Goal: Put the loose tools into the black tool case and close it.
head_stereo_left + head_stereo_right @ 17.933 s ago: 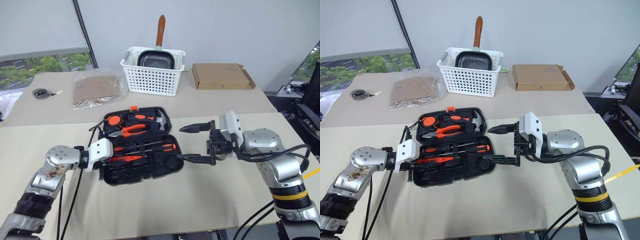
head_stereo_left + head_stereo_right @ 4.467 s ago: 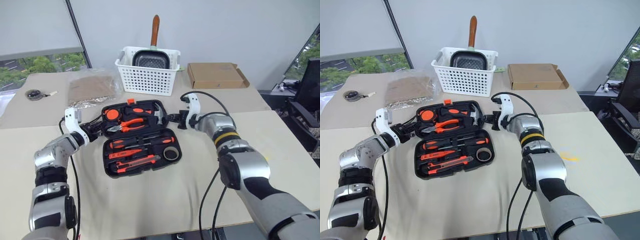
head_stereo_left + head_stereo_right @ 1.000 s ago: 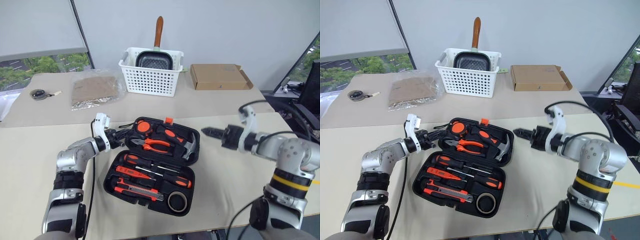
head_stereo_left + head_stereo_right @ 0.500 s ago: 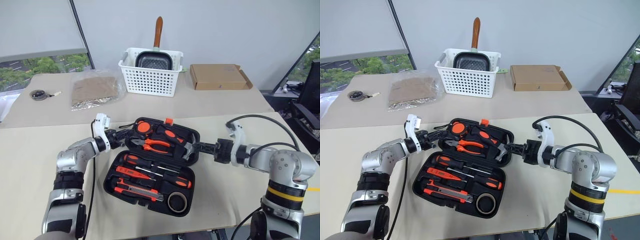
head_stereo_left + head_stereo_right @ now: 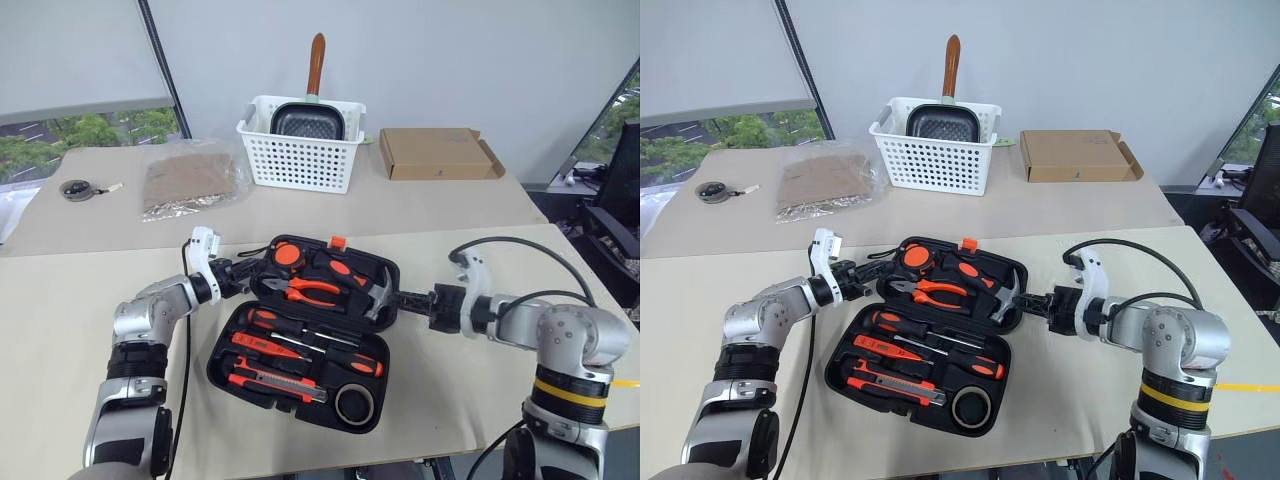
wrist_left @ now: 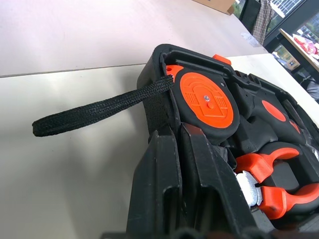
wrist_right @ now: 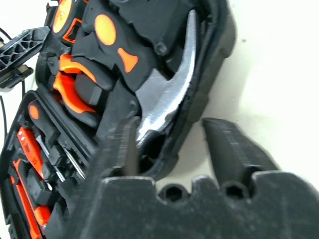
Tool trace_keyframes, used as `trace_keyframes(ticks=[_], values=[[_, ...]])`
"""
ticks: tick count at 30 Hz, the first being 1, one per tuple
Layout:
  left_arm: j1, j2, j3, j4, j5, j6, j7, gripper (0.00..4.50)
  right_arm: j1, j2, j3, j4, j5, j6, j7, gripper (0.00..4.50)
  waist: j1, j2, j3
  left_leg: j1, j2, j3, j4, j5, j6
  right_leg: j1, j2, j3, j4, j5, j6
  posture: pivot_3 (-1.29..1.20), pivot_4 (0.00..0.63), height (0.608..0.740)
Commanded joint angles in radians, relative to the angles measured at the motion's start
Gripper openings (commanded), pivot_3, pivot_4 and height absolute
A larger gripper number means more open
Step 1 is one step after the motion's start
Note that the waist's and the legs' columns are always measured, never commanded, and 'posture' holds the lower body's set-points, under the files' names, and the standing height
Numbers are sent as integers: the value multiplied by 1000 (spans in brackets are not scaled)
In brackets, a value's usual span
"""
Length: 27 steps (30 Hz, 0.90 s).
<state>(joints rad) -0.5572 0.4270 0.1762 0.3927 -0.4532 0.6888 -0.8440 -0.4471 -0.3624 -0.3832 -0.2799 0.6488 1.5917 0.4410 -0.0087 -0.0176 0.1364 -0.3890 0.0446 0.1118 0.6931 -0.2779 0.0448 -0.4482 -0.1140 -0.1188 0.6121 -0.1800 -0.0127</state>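
Two pale tables (image 5: 430,210) stand end to end before a grey wall, with a window on the left. On the near one lies one black tool case (image 5: 305,328), open flat and turned at a slant. Its near half holds two long screwdrivers (image 5: 300,350), one slim tester screwdriver (image 5: 300,336), one utility knife (image 5: 268,384) and one tape roll (image 5: 352,403), each in its own recess. The far half holds one pair of pliers (image 5: 306,290), one hammer (image 5: 380,292) and one round tape measure (image 5: 288,254). On the far table are one white basket (image 5: 300,140) with one pan (image 5: 308,118) in it, one cardboard box (image 5: 440,152) and one foil bag (image 5: 190,180).

The left gripper (image 5: 243,272) is closed tight at the case's far left corner, beside the cord loop (image 6: 94,110); whether it pinches the rim I cannot tell. The right gripper (image 7: 167,139) stands narrowly apart, one finger inside the rim by the hammer head and the other outside the wall.

A second ago the right gripper was already at the rim of the case, about where it is now. Several seconds ago the case lay straighter and farther off.
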Motion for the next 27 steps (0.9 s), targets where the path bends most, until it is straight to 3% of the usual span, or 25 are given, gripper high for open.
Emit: trace_keyframes(ticks=[1, 2, 3, 17, 18, 19, 25, 27], values=[[23, -1, -39, 26, 13, 18, -14, 0, -9, 1, -8, -9, 13, -18, -2, 669, 0, 0, 0, 0, 0, 0, 0, 0, 0, 0, 0, 0, 0, 0, 0, 0, 150, 700], [24, 1, -38, 26, 13, 17, -16, 0, -8, 2, -6, -9, 13, -20, -3, 189, 0, 0, 0, 0, 0, 0, 0, 0, 0, 0, 0, 0, 0, 0, 0, 0, 150, 700], [24, 2, -37, 27, 13, 17, -16, 0, -9, 3, -6, -6, 13, -21, -4, 41, -1, 0, 0, 0, 0, 0, 0, 0, 0, 0, 0, 0, 0, 0, 0, 0, 150, 700], [32, 26, -1, 5, -29, 35, -47, 0, -55, 27, -15, 32, 3, -57, -22, 41, -6, 0, 0, 1, 1, 0, 0, 0, 0, 0, 1, 0, 0, 0, 0, 0, 150, 700], [33, 32, 7, -5, -43, 44, -55, 723, -62, 26, -15, 41, 1, -66, -23, 0, -7, 0, 0, 0, 1, 0, 0, 0, 0, 0, 1, 0, 0, 0, 0, 0, 150, 700], [35, 41, 15, -16, -56, 52, -66, 892, -69, 25, -14, 53, -1, -76, -24, 0, -8, 0, 0, 0, 1, 0, 0, 0, 0, 0, 1, 0, 0, 0, 0, 0, 150, 700], [20, 149, 61, 46, -58, 48, -114, 3055, -100, 24, 3, 98, 0, -128, -26, 0, -8, -1, 1, -3, 1, 1, 0, 1, -2, -5, 2, 1, 1, 0, 0, 0, 150, 700], [4, 198, 68, 89, -53, 44, -136, 3055, -106, 22, 13, 105, 3, -143, -23, 0, -9, -1, 1, -4, 2, 1, 0, 1, -2, -7, 2, 1, 1, 0, 0, 0, 150, 700]])
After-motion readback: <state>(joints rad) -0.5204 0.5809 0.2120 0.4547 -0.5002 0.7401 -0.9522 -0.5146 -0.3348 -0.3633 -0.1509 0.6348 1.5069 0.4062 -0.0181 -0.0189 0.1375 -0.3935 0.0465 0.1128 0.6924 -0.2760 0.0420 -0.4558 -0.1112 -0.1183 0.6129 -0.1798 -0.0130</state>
